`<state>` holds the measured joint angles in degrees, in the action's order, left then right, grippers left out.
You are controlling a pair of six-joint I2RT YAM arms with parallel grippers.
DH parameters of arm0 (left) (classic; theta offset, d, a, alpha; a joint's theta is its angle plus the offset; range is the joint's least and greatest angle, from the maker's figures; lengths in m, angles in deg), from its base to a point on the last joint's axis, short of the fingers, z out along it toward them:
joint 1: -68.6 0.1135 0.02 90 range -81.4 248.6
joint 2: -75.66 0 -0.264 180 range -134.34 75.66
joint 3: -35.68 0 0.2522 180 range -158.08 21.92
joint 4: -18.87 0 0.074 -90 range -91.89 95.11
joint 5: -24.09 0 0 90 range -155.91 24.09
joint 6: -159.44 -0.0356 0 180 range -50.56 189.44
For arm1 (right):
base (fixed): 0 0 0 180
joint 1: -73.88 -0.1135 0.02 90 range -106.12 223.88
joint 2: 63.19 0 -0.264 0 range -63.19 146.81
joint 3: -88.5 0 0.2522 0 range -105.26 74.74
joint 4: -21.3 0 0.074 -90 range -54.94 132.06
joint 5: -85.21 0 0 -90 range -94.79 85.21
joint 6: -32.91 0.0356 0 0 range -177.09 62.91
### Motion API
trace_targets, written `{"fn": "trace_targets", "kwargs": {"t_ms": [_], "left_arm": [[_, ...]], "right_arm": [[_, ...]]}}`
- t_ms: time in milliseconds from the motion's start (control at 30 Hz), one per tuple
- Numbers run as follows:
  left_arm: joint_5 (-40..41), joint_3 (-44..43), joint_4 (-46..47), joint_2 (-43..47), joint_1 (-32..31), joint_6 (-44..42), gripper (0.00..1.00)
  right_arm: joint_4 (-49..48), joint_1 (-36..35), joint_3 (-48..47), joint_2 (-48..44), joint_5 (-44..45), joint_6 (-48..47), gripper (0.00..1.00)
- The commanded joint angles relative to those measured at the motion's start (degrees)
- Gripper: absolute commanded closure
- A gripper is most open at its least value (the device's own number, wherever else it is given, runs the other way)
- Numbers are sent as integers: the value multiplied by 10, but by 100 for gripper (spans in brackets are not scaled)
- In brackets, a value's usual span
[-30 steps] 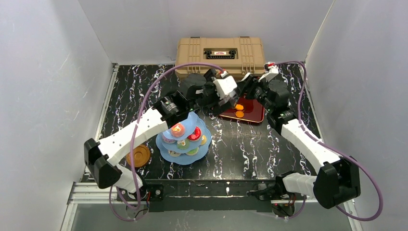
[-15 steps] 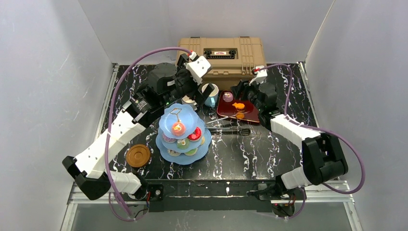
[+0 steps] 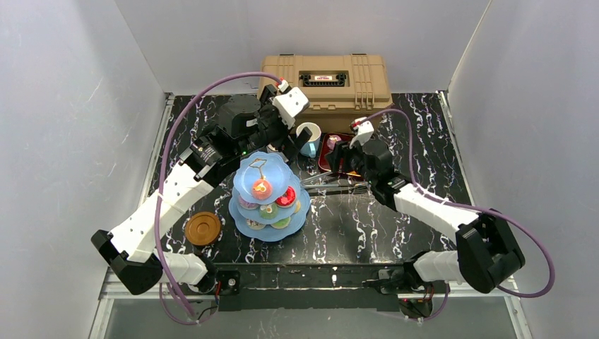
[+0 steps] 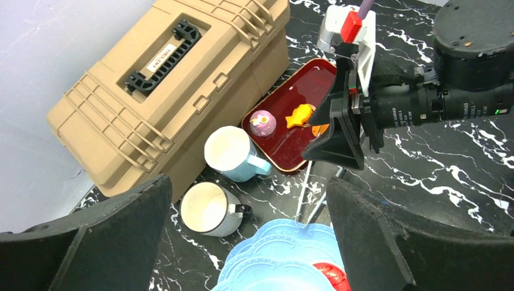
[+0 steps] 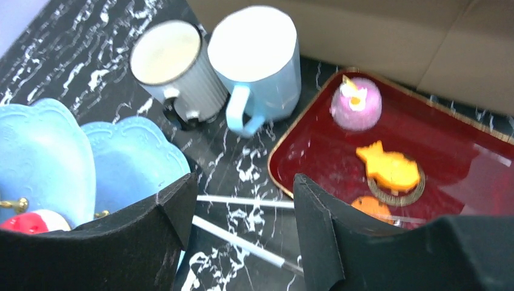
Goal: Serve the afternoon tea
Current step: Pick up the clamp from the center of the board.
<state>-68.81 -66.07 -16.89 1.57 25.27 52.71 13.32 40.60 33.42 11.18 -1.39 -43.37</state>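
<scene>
My left gripper (image 4: 247, 194) hangs wide open and empty over the mugs. Right below it, in the lower middle of the left wrist view, is the white mug (image 4: 209, 209). The blue mug (image 4: 230, 151) is just above it in the frame, hard by the toolbox (image 4: 157, 79). The two stand close together; I cannot tell whether they touch. The stand (image 4: 276, 254) peeks in at the bottom edge.

My right gripper (image 5: 242, 188) is open too, holding nothing, over the tongs (image 5: 242, 203) lying on the desk (image 3: 367, 226) between stand and tray (image 5: 448, 127). On the tray, right of frame, sit a pink cake (image 5: 356, 100) and an orange fish (image 5: 388, 167). A saucer (image 3: 203, 229) lies at lower left in the top view, well apart from the mugs.

Both mugs look hard and glossy, probably light if empty. The white one's smooth wall should hold about as well as the smooth blue one. I would pinch a mug's wall over the rim on the side away from its neighbour, as there is little room between them. The handles look too thin to trust.
</scene>
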Motion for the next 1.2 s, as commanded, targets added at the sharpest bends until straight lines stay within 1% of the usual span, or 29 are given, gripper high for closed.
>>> {"fn": "trace_targets", "kwargs": {"t_ms": [0,67,100,233,367,500,600,700,833,1000,1067,1167], "left_arm": [[-26,-7,-26,8,2,-10,4],[-26,-5,-27,12,2,-17,4],[-27,-4,-28,13,2,-21,4],[-39,2,-32,16,2,-36,4],[-45,0,-34,20,2,-39,4],[-46,-2,-43,26,2,-46,4],[-46,1,-43,30,2,-49,4],[-47,0,-45,31,2,-51,4],[-45,3,-44,33,2,-57,4],[-46,3,-42,33,2,-57,4],[-45,2,-42,33,2,-59,4],[-43,2,-40,33,2,-61,4]], "right_arm": [[60,0,26,-18,41,69,34],[109,-3,31,-32,65,144,35],[133,-8,38,-41,79,189,34],[143,-43,85,-81,124,339,26],[75,-46,126,-69,133,457,20],[32,-48,140,-9,118,554,17],[-33,-48,162,44,118,620,18],[-74,-48,164,83,121,652,19],[-78,-48,143,121,131,660,22],[-83,-49,132,152,148,671,28],[-82,-49,129,159,156,669,33],[-85,-49,132,158,174,667,48]]}}
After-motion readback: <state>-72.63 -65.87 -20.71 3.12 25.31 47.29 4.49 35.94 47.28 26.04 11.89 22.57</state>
